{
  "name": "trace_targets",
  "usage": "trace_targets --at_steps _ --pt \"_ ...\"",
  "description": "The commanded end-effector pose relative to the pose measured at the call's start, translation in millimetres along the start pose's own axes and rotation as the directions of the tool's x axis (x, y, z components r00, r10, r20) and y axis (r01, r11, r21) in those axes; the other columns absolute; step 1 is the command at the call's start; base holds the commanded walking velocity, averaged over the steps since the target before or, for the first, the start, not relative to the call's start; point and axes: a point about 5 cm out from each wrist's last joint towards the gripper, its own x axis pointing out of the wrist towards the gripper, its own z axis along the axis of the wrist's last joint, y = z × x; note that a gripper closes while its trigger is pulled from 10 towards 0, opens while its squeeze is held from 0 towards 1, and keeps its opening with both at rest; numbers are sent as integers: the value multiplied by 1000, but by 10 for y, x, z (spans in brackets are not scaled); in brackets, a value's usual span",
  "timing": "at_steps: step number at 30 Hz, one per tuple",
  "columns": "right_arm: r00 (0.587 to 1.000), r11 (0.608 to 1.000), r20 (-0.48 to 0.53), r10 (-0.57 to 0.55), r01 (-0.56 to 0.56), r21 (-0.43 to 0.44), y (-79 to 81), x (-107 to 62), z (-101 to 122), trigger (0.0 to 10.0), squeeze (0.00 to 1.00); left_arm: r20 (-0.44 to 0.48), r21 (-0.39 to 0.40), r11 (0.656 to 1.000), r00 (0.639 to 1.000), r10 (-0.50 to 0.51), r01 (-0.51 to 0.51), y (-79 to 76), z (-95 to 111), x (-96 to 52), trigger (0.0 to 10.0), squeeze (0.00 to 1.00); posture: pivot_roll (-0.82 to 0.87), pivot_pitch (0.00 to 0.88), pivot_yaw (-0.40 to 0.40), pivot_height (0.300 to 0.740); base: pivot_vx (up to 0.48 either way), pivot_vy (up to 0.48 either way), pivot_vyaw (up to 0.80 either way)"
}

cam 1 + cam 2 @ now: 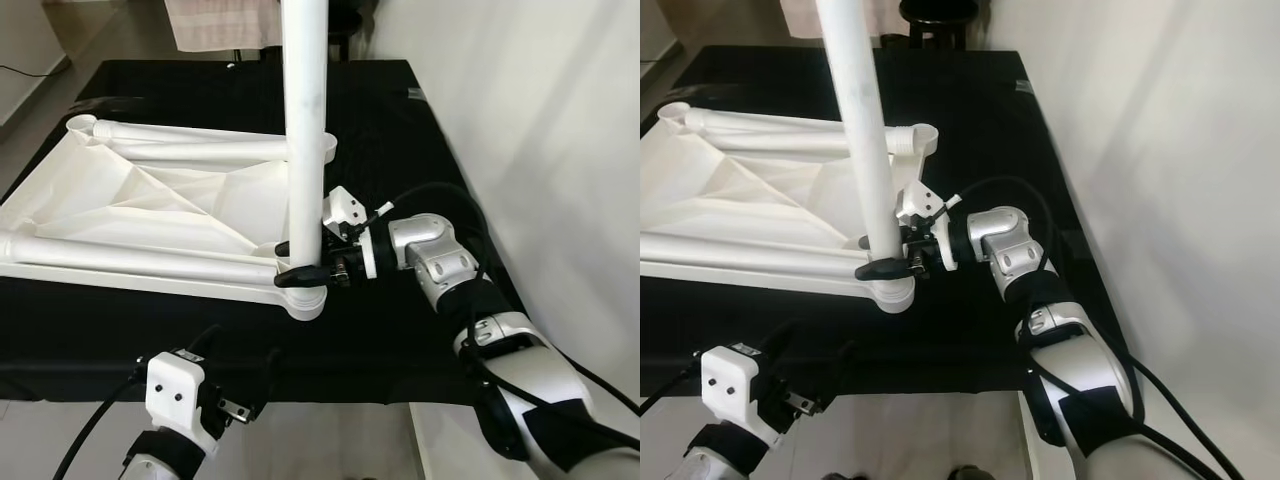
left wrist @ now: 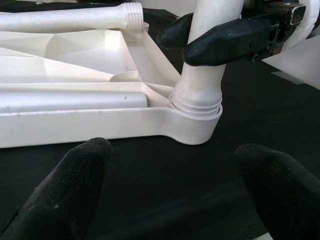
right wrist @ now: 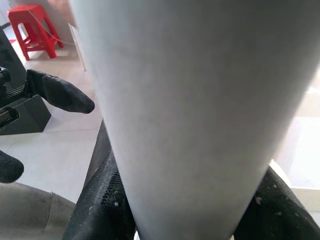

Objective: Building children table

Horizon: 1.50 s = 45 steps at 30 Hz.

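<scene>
A white plastic table top (image 1: 120,200) lies upside down on a black cloth. One white leg (image 1: 305,120) stands upright in the near right corner socket (image 2: 197,107). My right gripper (image 1: 300,262) is shut on this leg just above the socket, and its black fingers (image 2: 225,42) wrap the tube on both sides. Two loose legs (image 1: 190,150) lie along the far side of the underside, and another leg (image 1: 130,255) lies along the near rim. My left gripper (image 1: 238,355) hovers open at the front edge of the cloth, short of the socket, holding nothing.
The black-covered surface (image 1: 400,130) ends just in front of me and runs close to a white wall (image 1: 560,120) on the right. A pale towel (image 1: 215,25) hangs beyond the far edge. A red stool (image 3: 35,27) stands on the floor.
</scene>
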Motion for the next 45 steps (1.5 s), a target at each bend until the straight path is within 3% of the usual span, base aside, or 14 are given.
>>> trace_targets --at_steps 1,6,9,11,14,20,21,22,24,25,26,32,33,45 --pt "995 996 53 -89 89 -15 -43 -139 40 0 0 -23 6 1000 1000 7 -7 5 -36 -18 10000 0 -21 154 -50 740 0 0 0" --pt "895 900 122 -428 411 142 200 -220 -141 0 0 -21 9 1000 1000 12 -11 79 -44 -19 10000 0 -59 144 -46 740 0 0 0" --pt "395 374 -224 -891 918 129 501 -182 -624 0 0 -27 17 1000 1000 12 -11 144 -54 -12 10000 0 -83 134 -27 740 0 0 0" --pt "574 558 -192 -796 819 136 776 164 -653 0 0 -33 24 1000 999 -6 7 171 -69 32 10000 0 -75 117 -16 740 0 0 0" --pt "682 668 -142 -717 731 141 812 310 -616 0 0 -34 25 1000 999 -12 13 184 -79 61 10000 0 -65 94 -34 740 0 0 0" --pt "682 665 -162 -713 732 151 739 303 -605 0 0 -23 28 1000 1000 14 -14 209 -79 74 10000 0 -61 89 -42 740 0 0 0" --pt "676 659 -165 -718 736 154 729 291 -588 7804 0 -20 31 999 999 28 -27 219 -77 66 10000 0 -61 91 -41 740 0 0 0" --pt "692 674 -155 -705 721 159 714 289 -530 10000 0 -18 33 999 999 40 -40 234 -75 58 10000 0 -58 90 -43 740 0 0 0" --pt "717 696 -119 -687 696 177 673 287 -450 10000 0 -17 33 998 999 45 -44 240 -75 56 10000 0 -59 89 -44 740 0 0 0" --pt "747 728 -83 -659 662 177 655 302 -359 10000 831 -16 33 998 999 44 -44 243 -75 59 10000 0 -59 88 -44 740 0 0 0" --pt "813 798 -13 -583 575 179 618 322 -229 10000 1000 -15 31 999 999 35 -35 236 -75 71 10000 0 -58 90 -47 740 0 0 0" --pt "951 959 128 -282 274 78 557 290 47 10000 1000 -12 23 1000 1000 15 -15 198 -71 86 10000 0 -52 101 -52 740 0 0 0" --pt "971 978 117 -206 204 34 534 277 53 10000 0 -12 22 1000 1000 14 -14 183 -68 82 10000 0 -44 104 -55 740 0 0 0" --pt "990 993 82 113 -116 30 351 444 92 10000 0 -15 19 1000 1000 22 -22 60 -16 -27 10000 0 20 162 -71 740 0 0 0"
